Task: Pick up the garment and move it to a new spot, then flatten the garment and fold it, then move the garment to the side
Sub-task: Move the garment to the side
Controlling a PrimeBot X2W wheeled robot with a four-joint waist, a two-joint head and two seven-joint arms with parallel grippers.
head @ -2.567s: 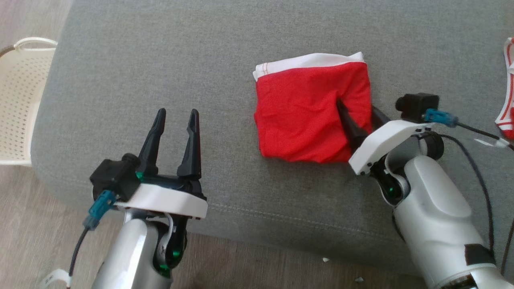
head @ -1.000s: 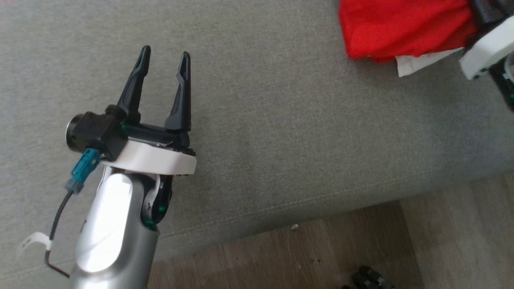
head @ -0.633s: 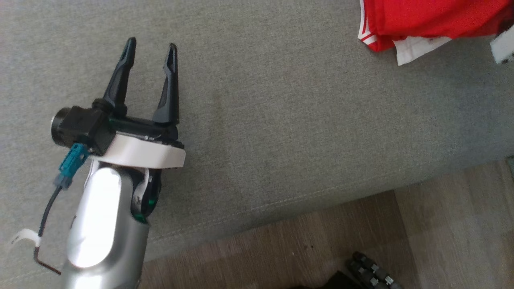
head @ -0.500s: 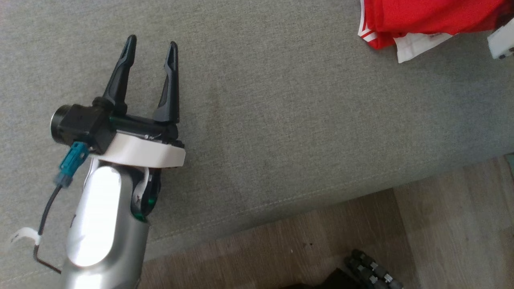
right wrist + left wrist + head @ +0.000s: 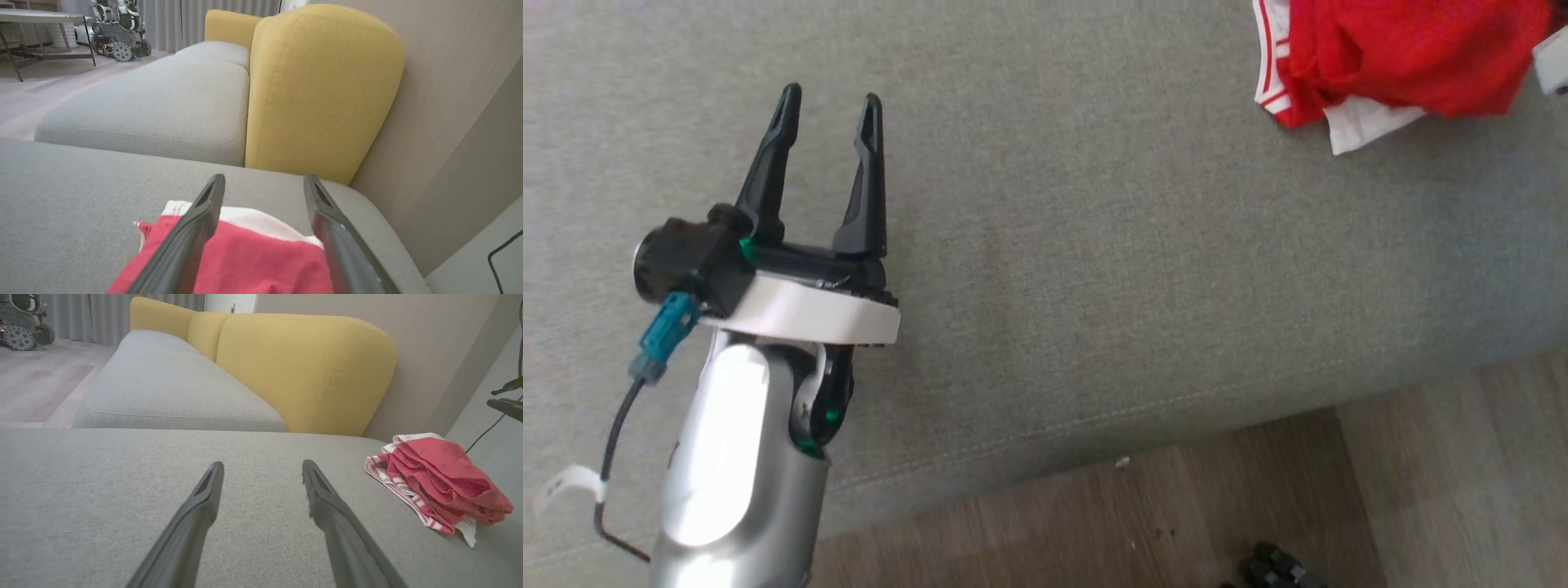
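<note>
The red garment [image 5: 1405,57], with white and red-striped trim, lies folded on top of another folded red-and-white garment on the grey sofa cushion [image 5: 1094,245], at the top right of the head view. In the left wrist view the garment [image 5: 441,477] sits off to the right. My left gripper [image 5: 832,94] hovers open over bare cushion far to the garment's left, nothing between its fingers [image 5: 204,506]. My right gripper [image 5: 264,179] is open just above the garment [image 5: 245,261], its fingers apart over the red cloth. A white piece of the right wrist [image 5: 1553,61] shows at the frame's edge.
A yellow backrest [image 5: 322,90] rises behind the cushion, and a second grey seat [image 5: 163,392] extends beyond it. The cushion's front edge [image 5: 1094,420] drops to wooden floor [image 5: 1421,490]. A dark object [image 5: 1274,567] lies on the floor.
The head camera has swung, shifting the whole picture. The garment, folded flat under the right fingers 2.6 s ago, now lies still folded on top of the other garment, and the stack has sagged in the last half second. The left gripper stays open.
</note>
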